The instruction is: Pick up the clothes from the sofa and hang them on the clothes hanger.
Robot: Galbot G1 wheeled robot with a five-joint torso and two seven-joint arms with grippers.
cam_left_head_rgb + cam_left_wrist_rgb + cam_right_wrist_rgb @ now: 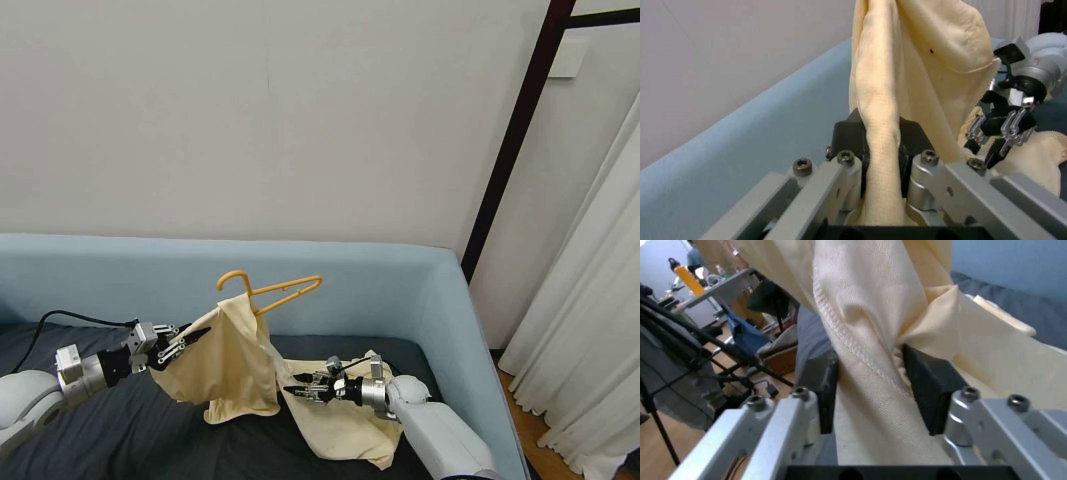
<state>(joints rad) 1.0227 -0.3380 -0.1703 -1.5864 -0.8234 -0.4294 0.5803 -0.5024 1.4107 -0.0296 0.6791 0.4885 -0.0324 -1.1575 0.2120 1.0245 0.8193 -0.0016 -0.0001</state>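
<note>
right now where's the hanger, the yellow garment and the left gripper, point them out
hanger [285, 286]: head view, on its orange upper bar.
garment [235, 365]: head view, on the draped cloth below the hanger.
left gripper [881, 142]: left wrist view, between its fingertips, shut on the garment.

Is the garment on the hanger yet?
Partly: cream garment drapes over one arm of the orange hanger; the other arm is bare.

Can't see one arm of the orange plastic hanger [285, 287], buried under the cream cloth garment [238, 362]. Can't pick out left gripper [200, 338] tips in the fold. Too blurred to name: room clutter [727, 325]. Cropped at its front edge: light-blue upholstered sofa [400, 290].
</note>
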